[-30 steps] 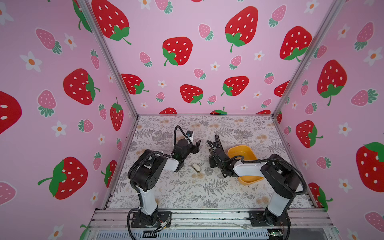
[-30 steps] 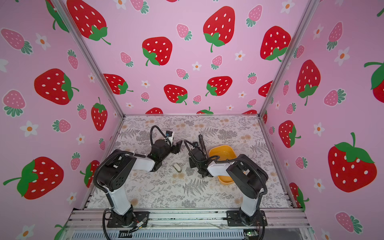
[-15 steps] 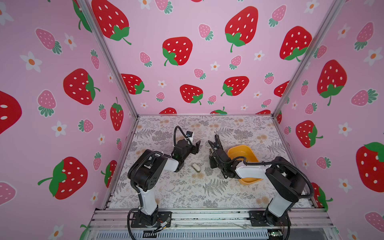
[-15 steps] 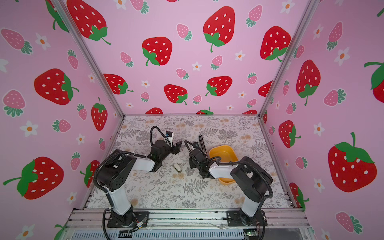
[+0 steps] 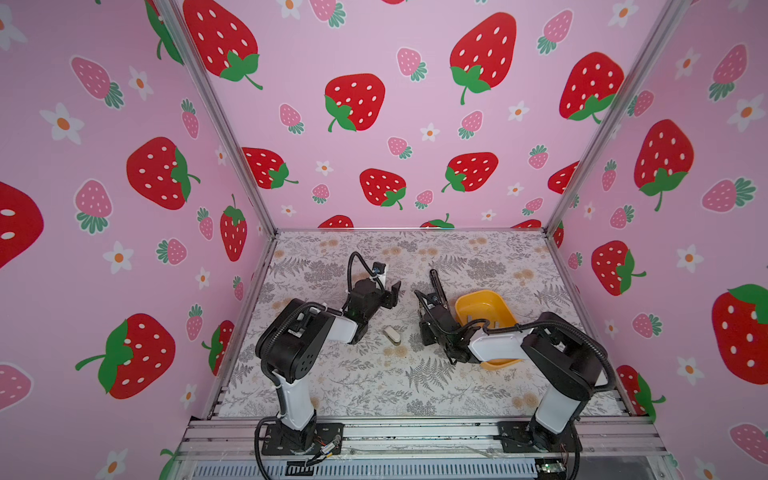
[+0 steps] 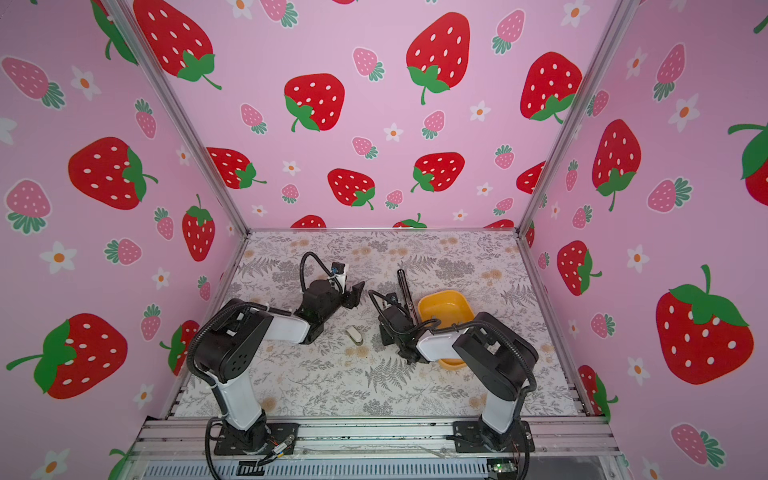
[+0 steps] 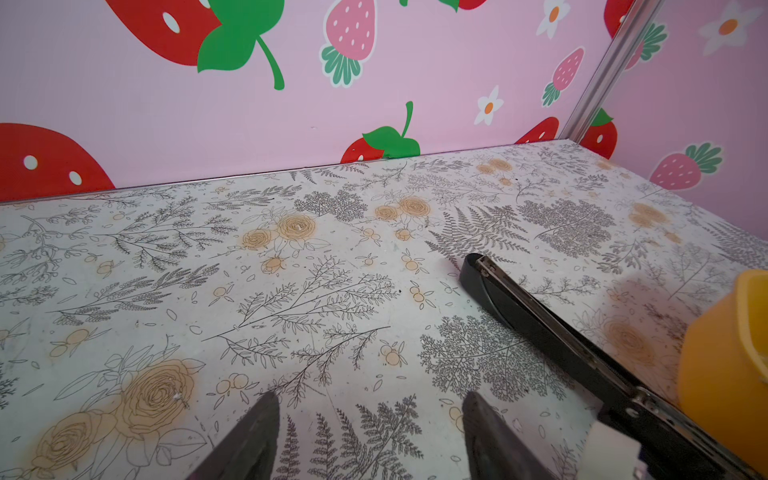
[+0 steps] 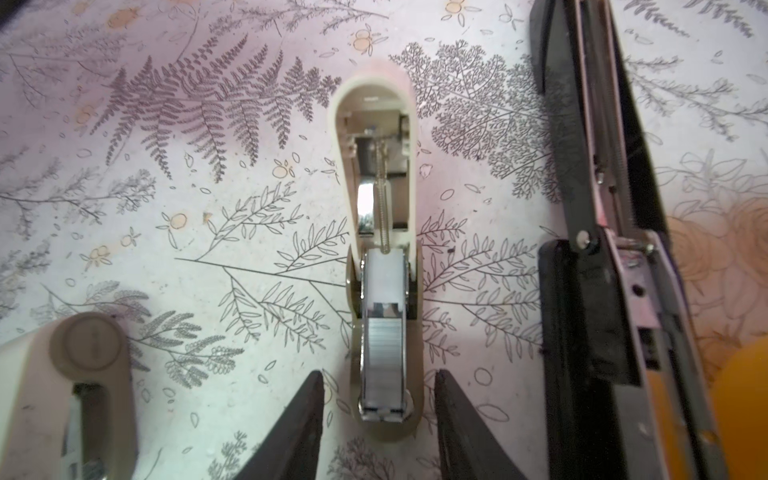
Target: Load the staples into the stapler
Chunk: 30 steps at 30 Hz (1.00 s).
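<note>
In the right wrist view a small whitish stapler [image 8: 337, 137] lies folded open flat on the floral table. A grey strip of staples [image 8: 383, 345] sits in its metal channel. My right gripper [image 8: 380, 374] is open, one dark finger on each side of the channel's near end, neither touching it. In both top views the right gripper [image 5: 420, 300] hides this stapler. My left gripper [image 7: 372, 415] is open over bare table with nothing between its fingers, and a top view shows the left gripper [image 5: 395, 291] left of the middle.
A second whitish stapler [image 5: 392, 334] [image 6: 354, 335] [image 8: 62, 374] lies between the arms. A long black stapler [image 5: 436, 282] [image 7: 540, 324] [image 8: 602, 249] lies open beside the right gripper. To the right of it sits a yellow bowl [image 5: 482, 307] [image 6: 444, 307] [image 7: 727, 365]. Pink walls enclose three sides.
My right gripper's jaws have opened wider over the last second. The left arm has stayed where it was.
</note>
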{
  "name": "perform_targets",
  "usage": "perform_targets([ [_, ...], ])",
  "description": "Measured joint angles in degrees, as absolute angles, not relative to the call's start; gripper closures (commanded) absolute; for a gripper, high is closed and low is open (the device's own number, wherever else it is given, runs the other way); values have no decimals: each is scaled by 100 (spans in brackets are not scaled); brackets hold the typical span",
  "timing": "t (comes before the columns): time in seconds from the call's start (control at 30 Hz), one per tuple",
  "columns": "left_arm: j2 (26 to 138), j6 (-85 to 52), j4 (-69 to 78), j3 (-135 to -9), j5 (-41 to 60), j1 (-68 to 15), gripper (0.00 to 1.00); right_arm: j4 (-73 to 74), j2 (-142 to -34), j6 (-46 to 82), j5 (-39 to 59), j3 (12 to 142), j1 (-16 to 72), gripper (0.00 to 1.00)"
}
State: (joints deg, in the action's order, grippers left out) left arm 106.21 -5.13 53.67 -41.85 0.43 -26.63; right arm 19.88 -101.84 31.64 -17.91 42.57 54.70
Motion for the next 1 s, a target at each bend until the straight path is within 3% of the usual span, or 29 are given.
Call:
perform_targets([
  [0.1, 10621, -493, 5282, -4193, 47, -2663, 29, 2154, -10256, 3151, -1796, 4259, 5474, 69],
  [0.33, 10621, -451, 5009, -4372, 71, -2663, 28, 2344, -10294, 3107, -1782, 4213, 5476, 77],
  [1.0, 10687, -670, 3441, -5100, 410, -2954, 25, 3138, -10291, 2838, -1463, 3826, 5474, 81],
])
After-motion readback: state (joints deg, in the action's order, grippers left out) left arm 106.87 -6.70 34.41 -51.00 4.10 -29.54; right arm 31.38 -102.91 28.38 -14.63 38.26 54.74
